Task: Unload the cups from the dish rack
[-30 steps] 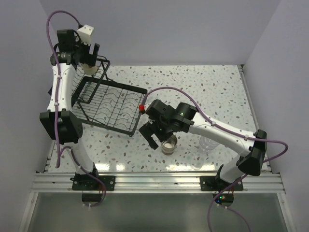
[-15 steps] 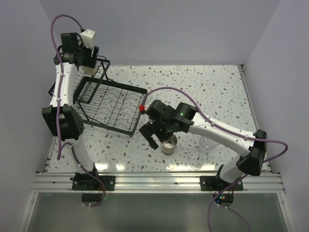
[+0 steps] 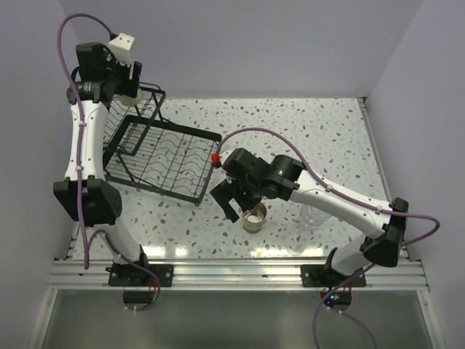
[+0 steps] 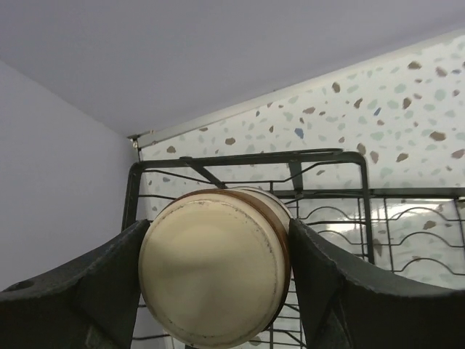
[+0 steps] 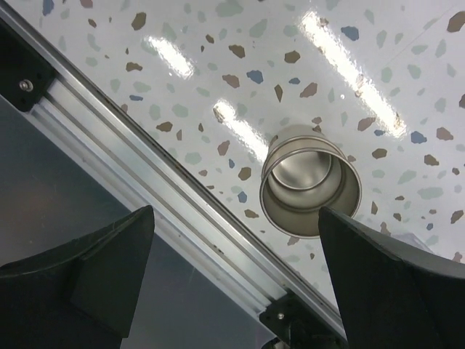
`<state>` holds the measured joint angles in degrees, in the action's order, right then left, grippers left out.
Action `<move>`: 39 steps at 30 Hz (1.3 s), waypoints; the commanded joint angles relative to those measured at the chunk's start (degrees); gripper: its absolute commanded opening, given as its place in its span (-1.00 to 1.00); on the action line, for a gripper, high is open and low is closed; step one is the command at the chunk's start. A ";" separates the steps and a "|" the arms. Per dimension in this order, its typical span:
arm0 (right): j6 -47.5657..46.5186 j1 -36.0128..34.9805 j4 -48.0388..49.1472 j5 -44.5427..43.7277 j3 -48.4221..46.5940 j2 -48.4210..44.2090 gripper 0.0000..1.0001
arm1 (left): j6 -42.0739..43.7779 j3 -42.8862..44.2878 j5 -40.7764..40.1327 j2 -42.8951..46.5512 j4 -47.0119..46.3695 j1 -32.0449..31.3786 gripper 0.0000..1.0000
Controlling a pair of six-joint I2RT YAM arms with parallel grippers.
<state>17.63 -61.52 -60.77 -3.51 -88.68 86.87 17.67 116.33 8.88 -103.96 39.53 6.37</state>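
A cream cup with a brown base point(image 4: 207, 283) sits between the fingers of my left gripper point(image 4: 216, 251), its bottom facing the camera. Both jaws press its sides, just above the dish rack's point(image 4: 328, 193) raised basket. From above, the left gripper point(image 3: 128, 78) hangs over the black rack's point(image 3: 168, 158) back left corner and hides that cup. A metal cup point(image 3: 255, 217) stands upright on the table. My right gripper point(image 3: 229, 203) is open just left of it. The right wrist view shows this cup point(image 5: 311, 182) beyond the wide-apart jaws of the right gripper point(image 5: 236, 214).
A clear ribbed tumbler point(image 3: 313, 217) stands on the table right of the metal cup, beside the right forearm. The metal rail point(image 5: 182, 211) runs along the table's near edge. Walls close in on the left, back and right.
The left gripper has closed on the cream cup and risen a little, still just above the basket. The right gripper has shifted only slightly and stays open beside its cup.
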 commanded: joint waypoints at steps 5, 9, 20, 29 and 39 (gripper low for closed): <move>-0.49 1.22 9.69 -2.13 -3.16 -7.49 0.96 | -8.78 -5.23 17.72 16.76 -6.04 0.66 -1.00; 1.17 4.99 28.08 9.51 -1.24 -14.35 0.97 | -16.06 -9.45 35.88 23.96 -9.80 0.75 -1.00; 32.45 15.29 75.17 22.85 7.65 -14.19 0.67 | -41.55 -24.22 60.01 33.99 -28.70 -0.57 -1.00; 38.97 15.20 79.31 17.22 7.82 -7.77 0.37 | -51.60 -33.62 61.78 38.39 -38.38 -3.91 -1.00; 44.42 14.94 82.66 18.01 11.08 -6.19 0.02 | -49.93 -34.77 60.55 37.69 -38.56 -4.87 -1.00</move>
<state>59.37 -46.39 17.23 14.66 -77.45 80.34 -31.38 82.11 69.47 -66.54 3.92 2.31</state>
